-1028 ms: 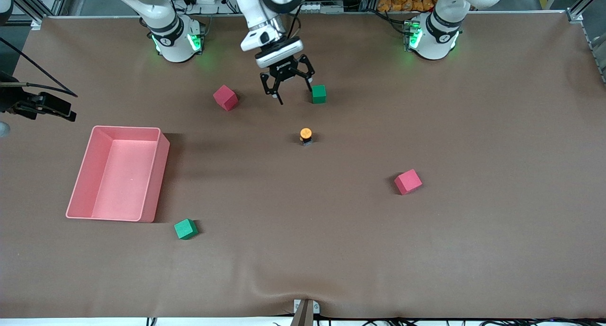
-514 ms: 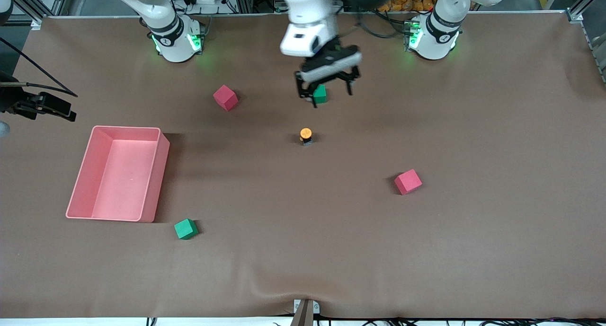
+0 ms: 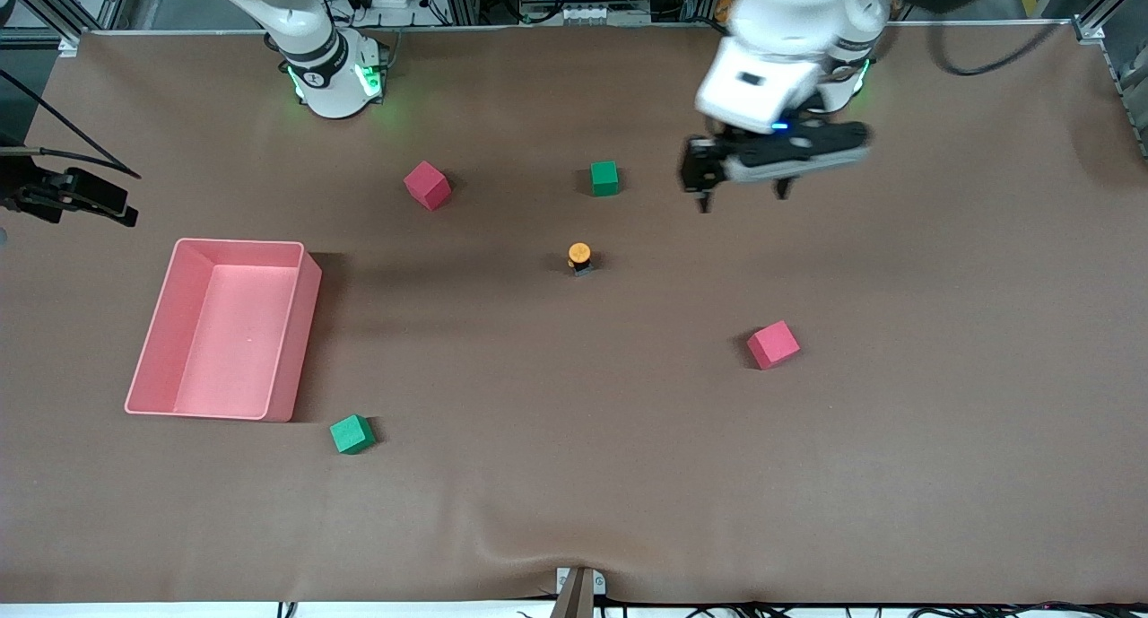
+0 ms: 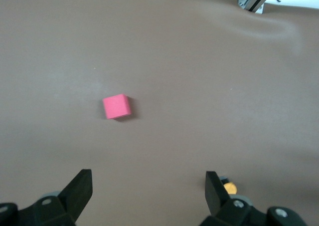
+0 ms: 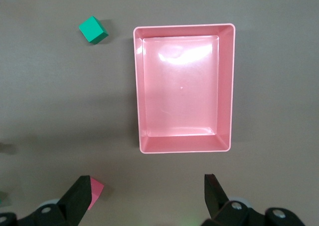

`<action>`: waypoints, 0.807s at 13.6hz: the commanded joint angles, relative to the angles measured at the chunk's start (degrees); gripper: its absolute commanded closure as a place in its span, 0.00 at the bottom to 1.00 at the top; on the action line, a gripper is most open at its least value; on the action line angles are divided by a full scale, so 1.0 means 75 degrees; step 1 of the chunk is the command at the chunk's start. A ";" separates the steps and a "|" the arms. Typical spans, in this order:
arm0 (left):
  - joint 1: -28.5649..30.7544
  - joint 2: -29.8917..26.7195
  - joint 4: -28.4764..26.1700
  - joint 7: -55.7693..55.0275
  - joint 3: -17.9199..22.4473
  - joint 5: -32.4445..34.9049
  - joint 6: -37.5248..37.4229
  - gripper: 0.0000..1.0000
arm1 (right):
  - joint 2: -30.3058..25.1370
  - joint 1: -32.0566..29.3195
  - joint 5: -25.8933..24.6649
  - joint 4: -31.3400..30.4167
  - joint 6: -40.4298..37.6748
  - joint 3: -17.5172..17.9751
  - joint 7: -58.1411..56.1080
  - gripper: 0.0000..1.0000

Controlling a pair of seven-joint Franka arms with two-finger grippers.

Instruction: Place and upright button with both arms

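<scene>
The button (image 3: pixel 580 256) stands upright on the brown table, orange cap up, nearer to the front camera than a green cube (image 3: pixel 604 178). My left gripper (image 3: pixel 743 196) is open and empty in the air, over bare table toward the left arm's end from that green cube. In the left wrist view (image 4: pixel 148 191) the button (image 4: pixel 230 188) shows partly hidden by one finger. My right gripper (image 5: pixel 147 196) is open and empty, high over the table beside the pink tray (image 5: pixel 184 27). It is at the left edge of the front view.
The pink tray (image 3: pixel 309 277) lies toward the right arm's end. One red cube (image 3: pixel 427 185) lies beside the farther green cube, another (image 3: pixel 772 343) toward the left arm's end. A second green cube (image 3: pixel 352 434) lies near the tray's corner.
My left gripper has swung from over the spot between the red and green cubes toward the left arm's end of the table, staying open. The button has not moved.
</scene>
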 commanded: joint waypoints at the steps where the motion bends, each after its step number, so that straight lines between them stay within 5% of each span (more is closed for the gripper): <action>1: 0.0780 -0.0347 0.0165 0.1639 -0.0072 -0.0355 -0.0667 0.00 | -0.0059 0.0008 0.0004 0.0155 -0.0170 -0.0009 0.0005 0.00; 6: 0.2736 -0.0348 0.0858 0.4746 -0.0084 -0.1384 -0.1584 0.00 | -0.0082 0.0008 -0.0008 0.0155 -0.0217 -0.0020 0.0134 0.00; 11: 0.3465 -0.0429 0.0952 0.5209 -0.0084 -0.1304 -0.2391 0.00 | -0.0094 -0.0004 -0.0031 0.0167 -0.0147 -0.0044 0.0134 0.00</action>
